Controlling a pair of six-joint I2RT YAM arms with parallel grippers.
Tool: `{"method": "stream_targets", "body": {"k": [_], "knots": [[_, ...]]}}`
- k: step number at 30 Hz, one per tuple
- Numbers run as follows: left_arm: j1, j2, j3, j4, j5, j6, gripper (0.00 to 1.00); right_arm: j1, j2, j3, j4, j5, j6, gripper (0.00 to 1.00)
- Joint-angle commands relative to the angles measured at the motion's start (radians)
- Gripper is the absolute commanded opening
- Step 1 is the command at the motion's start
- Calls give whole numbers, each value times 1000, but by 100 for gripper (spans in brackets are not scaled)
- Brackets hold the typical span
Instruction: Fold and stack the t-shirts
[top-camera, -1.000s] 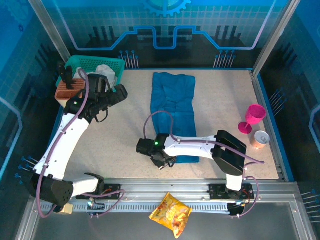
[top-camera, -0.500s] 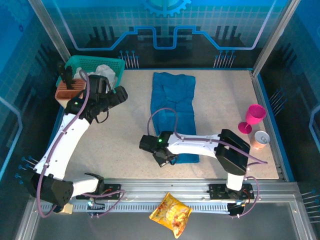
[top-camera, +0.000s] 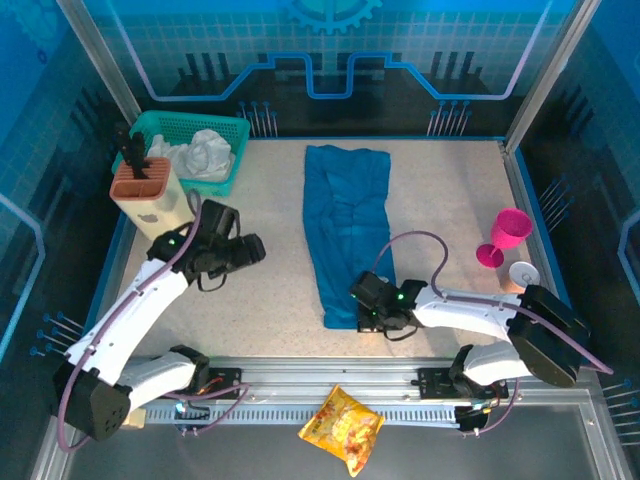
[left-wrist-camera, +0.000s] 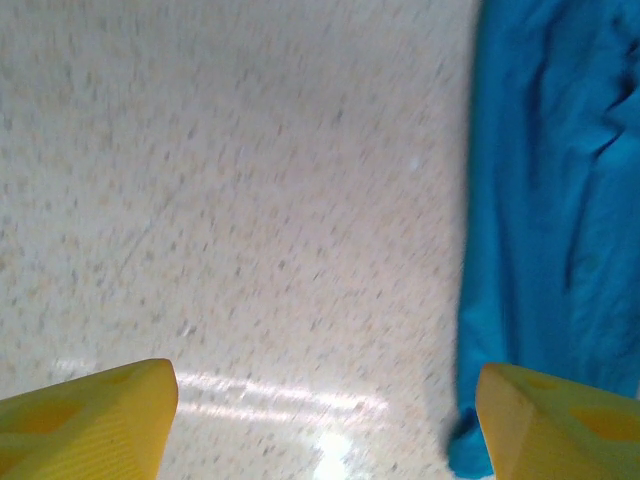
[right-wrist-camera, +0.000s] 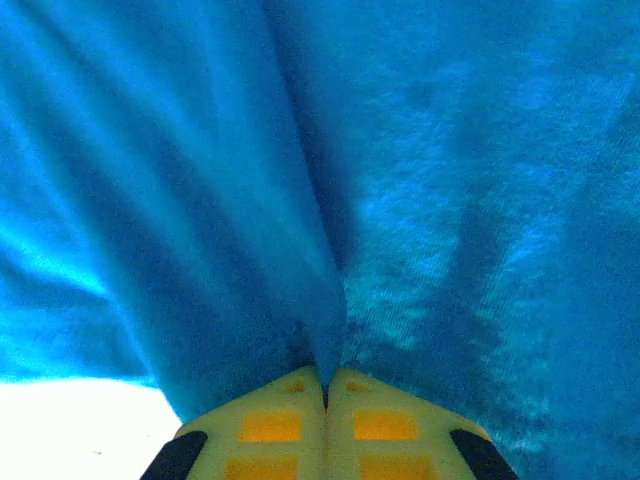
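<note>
A teal-blue t-shirt (top-camera: 345, 215) lies folded into a long strip down the middle of the table. My right gripper (top-camera: 363, 305) is at its near end, low on the cloth. In the right wrist view the right gripper (right-wrist-camera: 325, 372) is shut, with a raised ridge of the t-shirt (right-wrist-camera: 300, 200) pinched between the yellow fingertips. My left gripper (top-camera: 260, 248) hovers over bare table to the left of the shirt. In the left wrist view the left gripper (left-wrist-camera: 325, 420) is open and holds nothing, and the t-shirt's edge (left-wrist-camera: 550, 200) runs along the right side.
A teal basket (top-camera: 232, 125) with white cloth sits at the back left, and an orange-topped holder (top-camera: 145, 195) stands in front of it. A pink cup (top-camera: 507, 236) and a can (top-camera: 522, 276) stand at the right edge. A snack bag (top-camera: 342, 428) lies on the front rail.
My right gripper shut and moved right, from the shirt's near left corner to its near right part. The near end of the shirt is narrower. My left arm swung nearer and toward the shirt.
</note>
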Motion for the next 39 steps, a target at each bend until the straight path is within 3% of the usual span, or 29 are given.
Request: {"method": "stream_targets", "body": {"k": [1,9,14,19,23,25,31,39], "knots": [[-58,-38,-49,-20,27,-71,81,-5,-55,-35,98,-12,117,0],[-242,68,-113,86,118,-119,84,-4,-66,-43,129,5,138,0],[-358,207,-119,161,174,-177,82,1,-135,-12,-1,95,132,0],[-451,346,-86,197,188,-218,74,-1,-202,-27,-96,164,129,0],[-508,462,-33,199,195,-227,70,-5,-200,-31,-101,155,107,27],[-536,504,-8,194,189,-240,69,-6,-202,-17,-119,159,83,32],[-581,530,13,196,157,-308,66,-20,-254,45,-218,204,-10,35],[-614,542,31,211,102,-420,63,-76,-351,20,-242,155,-121,33]]}}
